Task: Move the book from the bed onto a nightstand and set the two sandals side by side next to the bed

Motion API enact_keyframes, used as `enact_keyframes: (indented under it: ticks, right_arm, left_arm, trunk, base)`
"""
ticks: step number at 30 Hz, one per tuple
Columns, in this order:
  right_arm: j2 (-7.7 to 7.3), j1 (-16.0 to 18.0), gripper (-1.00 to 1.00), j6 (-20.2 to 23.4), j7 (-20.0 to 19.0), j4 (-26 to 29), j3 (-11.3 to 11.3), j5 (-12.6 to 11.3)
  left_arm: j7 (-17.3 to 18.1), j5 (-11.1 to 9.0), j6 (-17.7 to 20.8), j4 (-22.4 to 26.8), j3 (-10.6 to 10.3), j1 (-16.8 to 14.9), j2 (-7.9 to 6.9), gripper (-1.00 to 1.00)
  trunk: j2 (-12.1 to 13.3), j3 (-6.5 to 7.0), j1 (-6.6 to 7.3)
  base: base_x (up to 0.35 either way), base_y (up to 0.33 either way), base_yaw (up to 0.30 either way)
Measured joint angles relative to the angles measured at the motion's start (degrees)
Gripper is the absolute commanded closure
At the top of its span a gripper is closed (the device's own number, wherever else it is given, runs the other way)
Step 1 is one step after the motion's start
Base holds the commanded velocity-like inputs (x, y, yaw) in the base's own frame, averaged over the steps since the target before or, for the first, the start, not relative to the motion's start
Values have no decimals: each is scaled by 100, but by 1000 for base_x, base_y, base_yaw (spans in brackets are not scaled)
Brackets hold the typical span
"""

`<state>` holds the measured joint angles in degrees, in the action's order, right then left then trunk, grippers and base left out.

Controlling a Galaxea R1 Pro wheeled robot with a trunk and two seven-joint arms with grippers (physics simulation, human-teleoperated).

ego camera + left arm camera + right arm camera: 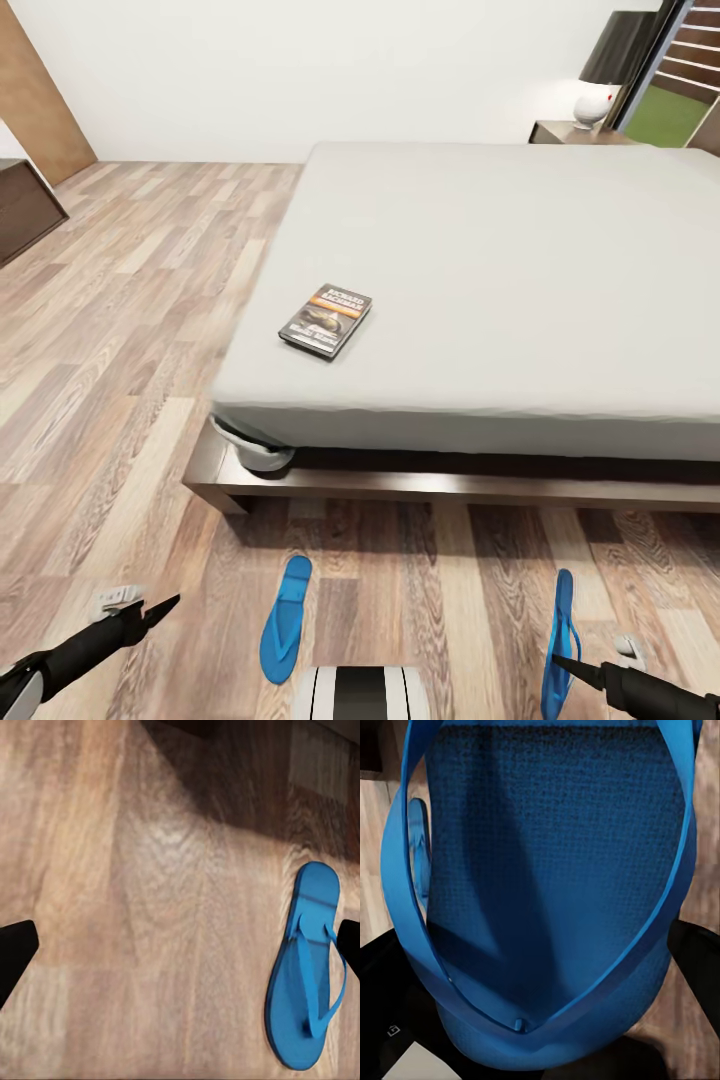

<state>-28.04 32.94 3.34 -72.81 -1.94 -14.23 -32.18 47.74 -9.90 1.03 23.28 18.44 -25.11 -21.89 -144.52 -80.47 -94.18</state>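
The right tool (556, 660) grips one sandal (560, 640) on edge — the other sandal (285, 632) lies flat at nine o'clock, nearer the open, empty left tool (168, 603).

Even, bright, diffuse light fills the head view. The plain light-grey mattress of the bed (480, 290) looks flat and almost shadeless, while a soft dark shadow lies beneath its dark brown wooden frame (400, 487). The wood-plank floor (130, 330) renders slightly soft. In the right wrist view, the bright blue flip-flop sandal (555, 870) is close, grainy and darkly shaded.
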Motion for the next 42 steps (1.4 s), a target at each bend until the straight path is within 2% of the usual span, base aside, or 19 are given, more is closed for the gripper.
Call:
enact_keyframes:
  ticks: [12,24,42]
  right_arm:
    - [0,1,100,0,0,-3,-2,0]
    - [0,2,100,-157,1,-7,6,-2]
    - [0,-1,100,-159,8,-5,-1,-4]
  left_arm:
    - [0,-1,0,-6,-10,0,18,-100]
    - [-1,-3,0,-9,-13,1,18,-100]
    - [0,1,0,-9,-18,0,31,-100]
  trunk:
    - [0,0,0]
    - [0,0,0]
    - [0,0,0]
  base:
    - [0,244,0]
    - [0,41,0]
    - [0,304,0]
